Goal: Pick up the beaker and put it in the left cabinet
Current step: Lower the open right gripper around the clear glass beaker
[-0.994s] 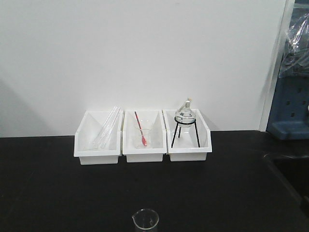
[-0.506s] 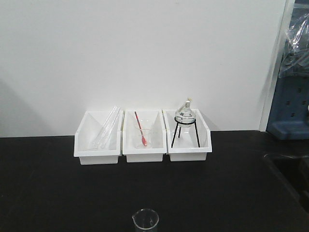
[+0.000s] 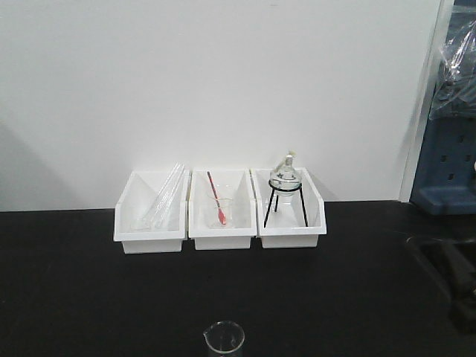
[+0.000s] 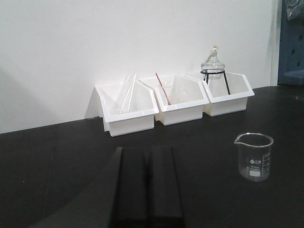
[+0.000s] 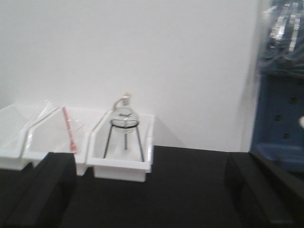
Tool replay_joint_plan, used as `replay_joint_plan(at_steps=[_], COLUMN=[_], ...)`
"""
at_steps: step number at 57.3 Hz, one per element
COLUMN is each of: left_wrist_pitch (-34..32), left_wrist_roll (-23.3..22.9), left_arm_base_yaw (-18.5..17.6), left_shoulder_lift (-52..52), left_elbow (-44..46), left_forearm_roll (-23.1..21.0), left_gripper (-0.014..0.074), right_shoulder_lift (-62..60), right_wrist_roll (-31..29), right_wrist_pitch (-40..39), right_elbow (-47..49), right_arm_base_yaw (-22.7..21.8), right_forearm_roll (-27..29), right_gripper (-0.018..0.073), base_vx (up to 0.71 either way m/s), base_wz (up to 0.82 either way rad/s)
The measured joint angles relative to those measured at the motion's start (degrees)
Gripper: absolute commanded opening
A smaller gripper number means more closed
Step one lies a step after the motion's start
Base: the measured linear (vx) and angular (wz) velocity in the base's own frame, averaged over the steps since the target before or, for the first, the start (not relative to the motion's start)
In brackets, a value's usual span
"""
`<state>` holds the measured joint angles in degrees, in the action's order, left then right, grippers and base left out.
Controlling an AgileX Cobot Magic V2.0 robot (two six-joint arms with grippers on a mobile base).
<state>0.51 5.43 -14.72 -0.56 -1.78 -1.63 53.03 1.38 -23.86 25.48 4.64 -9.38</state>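
The beaker [image 3: 223, 339], small, clear and empty, stands upright on the black table at the front centre. In the left wrist view it [image 4: 255, 156] stands to the right of my left gripper [image 4: 147, 156], whose black fingers are pressed together with nothing between them. My right gripper [image 5: 152, 194] is open and empty, its two black fingers [image 5: 42, 190] wide apart, facing the bin with the flask; the beaker does not show there. A dark blurred part of my right arm [image 3: 460, 282] shows at the right edge of the front view. The left cabinet is out of view.
Three white bins stand in a row against the white wall: glass tubes in the left bin [image 3: 150, 216], a beaker with a red rod in the middle bin [image 3: 220, 212], a round flask on a black tripod in the right bin [image 3: 288, 208]. A blue unit [image 3: 450, 163] stands at far right.
A dark blurred part of my right arm has come into the front view at the right edge. The beaker and the bins have not moved.
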Motion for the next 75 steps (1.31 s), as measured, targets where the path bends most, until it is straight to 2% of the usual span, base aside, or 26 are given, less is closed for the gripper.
replay_joint_plan(at_steps=[13, 21, 29, 45, 58, 75], left_wrist_pitch=[0.0, 0.0, 0.0, 0.0, 0.0, 0.0], left_wrist_roll=[0.0, 0.0, 0.0, 0.0, 0.0, 0.0], left_arm_base_yaw=[0.0, 0.0, 0.0, 0.0, 0.0, 0.0], left_shoulder_lift=[0.0, 0.0, 0.0, 0.0, 0.0, 0.0], left_elbow=[0.0, 0.0, 0.0, 0.0, 0.0, 0.0], left_forearm_roll=[0.0, 0.0, 0.0, 0.0, 0.0, 0.0], left_gripper=[0.0001, 0.0001, 0.0001, 0.0001, 0.0001, 0.0001], right_shoulder_lift=[8.5, 18.5, 29.1, 48.9, 58.7, 64.8], right_wrist_roll=[10.8, 12.3, 10.7, 8.0, 8.6, 9.8], right_wrist_pitch=[-11.4, -18.9, -27.7, -40.0, -40.6, -40.9], right_elbow=[-7.6, -9.1, -9.0, -3.2, 4.3, 12.9], right_arm_base_yaw=[9.6, 15.4, 18.5, 19.1, 19.1, 19.1], right_forearm_roll=[-12.2, -15.1, -15.5, -16.4, -18.8, -20.6], right_gripper=[0.0661, 0.0656, 0.0652, 0.0635, 0.0617, 0.0594], base_vx=[0.0, 0.0, 0.0, 0.0, 0.0, 0.0], base_wz=[0.0, 0.0, 0.0, 0.0, 0.0, 0.0])
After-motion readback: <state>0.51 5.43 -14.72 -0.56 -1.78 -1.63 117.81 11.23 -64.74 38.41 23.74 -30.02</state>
